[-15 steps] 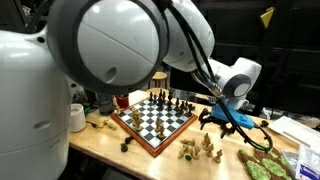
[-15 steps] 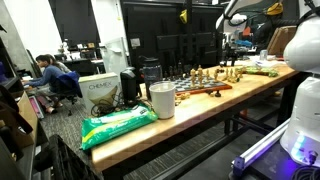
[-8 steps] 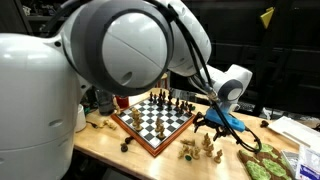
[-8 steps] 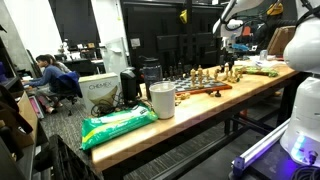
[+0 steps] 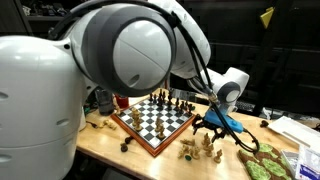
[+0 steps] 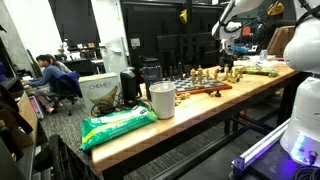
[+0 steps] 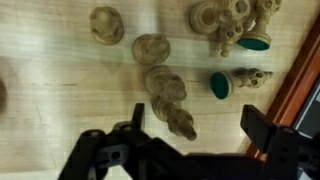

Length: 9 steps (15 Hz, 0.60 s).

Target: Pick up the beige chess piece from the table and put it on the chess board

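Several beige chess pieces (image 7: 168,98) stand and lie on the light-wood table (image 7: 60,80) in the wrist view. Two lie on their sides and show green felt bases (image 7: 221,85). My gripper (image 7: 200,125) is open and hovers above them; one beige piece (image 7: 180,123) is by its left finger. In both exterior views the gripper (image 5: 213,124) (image 6: 229,60) hangs just above the beige cluster (image 5: 199,148), beside the chess board (image 5: 154,121). The board's reddish-brown frame (image 7: 306,90) shows at the right edge of the wrist view.
Dark pieces (image 5: 172,99) stand on the board's far side. A green patterned object (image 5: 262,165) lies near the table's corner. A white cup (image 6: 161,100) and a green bag (image 6: 118,124) sit further along the table. A person (image 6: 45,72) sits in the background.
The arm has shifted a little, and the gripper has dropped slightly and moved nearer the beige pieces beside the board. It stays open and empty.
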Each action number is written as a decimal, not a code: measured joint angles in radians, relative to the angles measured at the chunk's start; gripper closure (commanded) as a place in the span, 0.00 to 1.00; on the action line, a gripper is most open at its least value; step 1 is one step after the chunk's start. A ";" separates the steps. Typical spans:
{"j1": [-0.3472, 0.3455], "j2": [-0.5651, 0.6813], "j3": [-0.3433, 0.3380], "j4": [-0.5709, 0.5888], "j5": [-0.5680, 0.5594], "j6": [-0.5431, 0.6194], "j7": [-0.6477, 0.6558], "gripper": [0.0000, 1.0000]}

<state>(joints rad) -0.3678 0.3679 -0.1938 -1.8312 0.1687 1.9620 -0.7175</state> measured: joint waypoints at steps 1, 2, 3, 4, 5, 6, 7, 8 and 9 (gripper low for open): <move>0.000 0.000 0.001 0.001 -0.004 0.000 -0.001 0.39; 0.000 0.000 0.002 0.002 -0.008 0.000 -0.002 0.48; 0.000 0.001 0.004 0.002 -0.010 0.000 -0.003 0.56; 0.000 0.001 0.005 0.003 -0.011 0.000 -0.004 0.65; 0.000 0.002 0.006 0.004 -0.011 0.000 -0.005 0.72; 0.000 0.003 0.007 0.004 -0.011 0.000 -0.005 0.79; 0.000 0.004 0.007 0.005 -0.011 0.000 -0.005 0.88; 0.000 0.004 0.007 0.006 -0.011 0.000 -0.005 0.94; 0.000 0.005 0.007 0.007 -0.011 0.000 -0.005 0.99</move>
<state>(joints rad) -0.3678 0.3725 -0.1866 -1.8241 0.1576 1.9623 -0.7228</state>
